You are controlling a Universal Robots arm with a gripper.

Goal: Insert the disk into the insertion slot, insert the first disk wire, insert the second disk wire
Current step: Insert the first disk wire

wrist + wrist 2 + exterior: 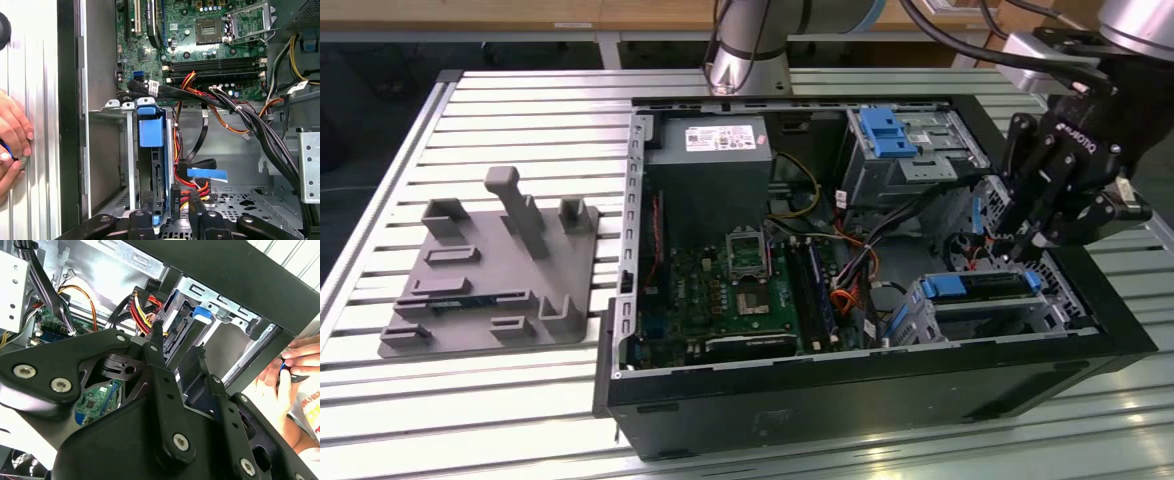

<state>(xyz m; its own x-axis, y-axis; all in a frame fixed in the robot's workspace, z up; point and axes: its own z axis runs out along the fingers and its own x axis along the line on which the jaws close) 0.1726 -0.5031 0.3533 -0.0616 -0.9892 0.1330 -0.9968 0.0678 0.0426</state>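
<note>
The disk [974, 287], in its bright blue carrier, sits inside the insertion slot [1047, 312], a silver perforated cage at the case's front corner on the exterior view's right. My gripper [1017, 262] hangs just above the disk's end. In the first wrist view the disk [151, 135] stands in the cage [107, 112]. A black plug with red, yellow and black leads, the disk wire [175, 197], lies between my fingers beside the disk's end. My gripper [182, 204] is partly open around it. In the second wrist view my gripper [178, 340] straddles that plug [172, 345] at the disk [200, 315].
A flat black cable with a blue tab [207, 173] lies loose on the case floor near the disk. Thick black cable bundles [240, 112] cross above. A taller bay with a blue latch [897, 135] stands behind. A person's hand [12, 135] rests outside the case wall. A grey fixture [494, 270] sits on the table.
</note>
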